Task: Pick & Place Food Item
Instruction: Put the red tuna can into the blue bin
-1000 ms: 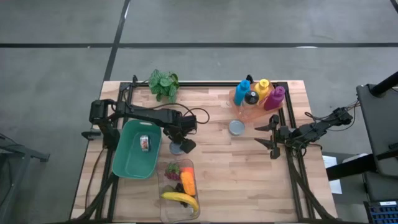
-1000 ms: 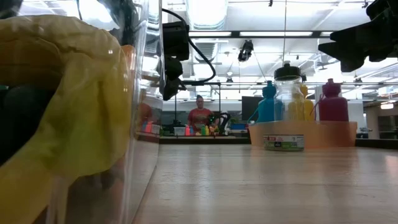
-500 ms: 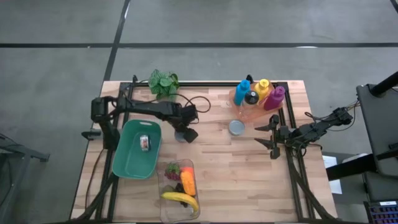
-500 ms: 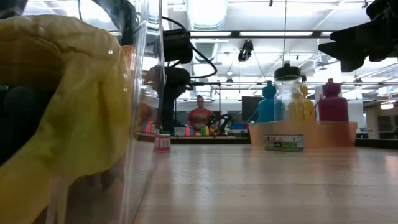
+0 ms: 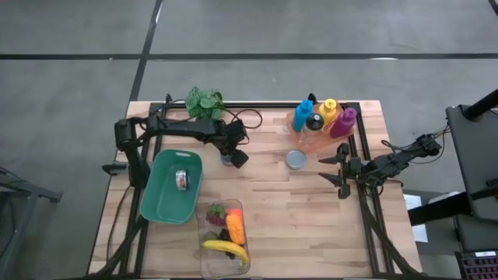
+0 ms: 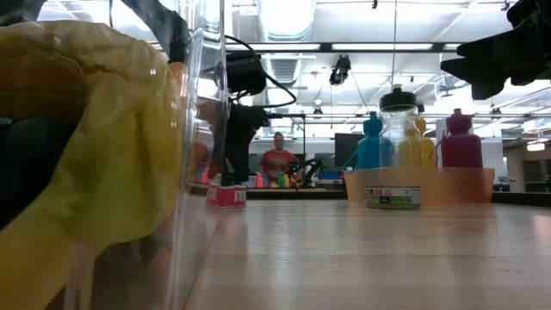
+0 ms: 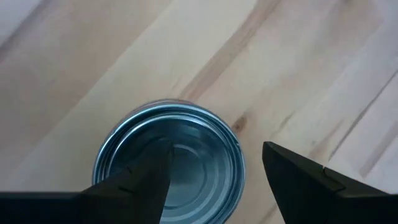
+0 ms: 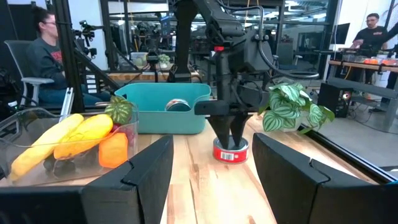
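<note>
Can (image 7: 169,163) on table; left gripper (image 7: 214,171) astride.

Legible text: none, red-labelled can (image 8: 231,150) beside the teal bin (image 8: 163,109) carries white print too small to read, second can (image 6: 392,196) in front of the bottle tray (image 6: 419,184) shows a band label, unreadable

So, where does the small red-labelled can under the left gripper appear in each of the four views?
High view: the can sits on the wood right of the green bin, mostly hidden by the left gripper.
Low view: can at left-centre, beside the clear container's wall.
Left wrist view: its silver lid lies between the fingers, seen from above.
Right wrist view: can at centre.
Shared landmark: the left gripper above it.
</note>
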Controlling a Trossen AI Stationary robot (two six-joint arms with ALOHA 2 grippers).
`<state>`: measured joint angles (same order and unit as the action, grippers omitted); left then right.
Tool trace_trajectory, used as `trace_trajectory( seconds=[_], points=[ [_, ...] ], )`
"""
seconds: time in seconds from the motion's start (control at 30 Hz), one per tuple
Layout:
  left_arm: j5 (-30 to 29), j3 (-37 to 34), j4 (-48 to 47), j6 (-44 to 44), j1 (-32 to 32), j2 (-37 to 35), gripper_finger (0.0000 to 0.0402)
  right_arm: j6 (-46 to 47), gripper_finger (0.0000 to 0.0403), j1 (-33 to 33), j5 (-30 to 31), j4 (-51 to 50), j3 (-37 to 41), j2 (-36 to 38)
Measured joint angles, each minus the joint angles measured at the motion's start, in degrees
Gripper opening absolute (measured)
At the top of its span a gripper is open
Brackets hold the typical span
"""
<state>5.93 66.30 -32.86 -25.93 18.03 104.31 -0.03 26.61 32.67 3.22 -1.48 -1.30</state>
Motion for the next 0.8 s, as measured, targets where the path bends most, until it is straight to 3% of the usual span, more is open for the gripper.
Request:
trace_trajectory(
  seconds=[0.13,0.37,0.57,0.8],
  points=[
    [-0.17,3.34,-6.06,-0.01,-0.69,-0.67,0.0255,0.0,0.0217,0.02,0.0,0.0,0.0,0.0],
    [-5.58,7.94,-12.84,-0.87,-2.04,-2.74,0.0255,0.0,0.0217,0.01,0.0,0.0,0.0,0.02],
    [-6.17,7.88,-18.23,-2.35,-2.13,-4.82,0.0255,0.0,0.0217,0.0,0.0,0.0,0.0,0.0],
    [-11.13,7.47,-22.27,-8.8,-1.78,-5.35,0.0255,0.0,0.0217,0.0,0.0,0.0,-0.02,0.0]
  ],
)
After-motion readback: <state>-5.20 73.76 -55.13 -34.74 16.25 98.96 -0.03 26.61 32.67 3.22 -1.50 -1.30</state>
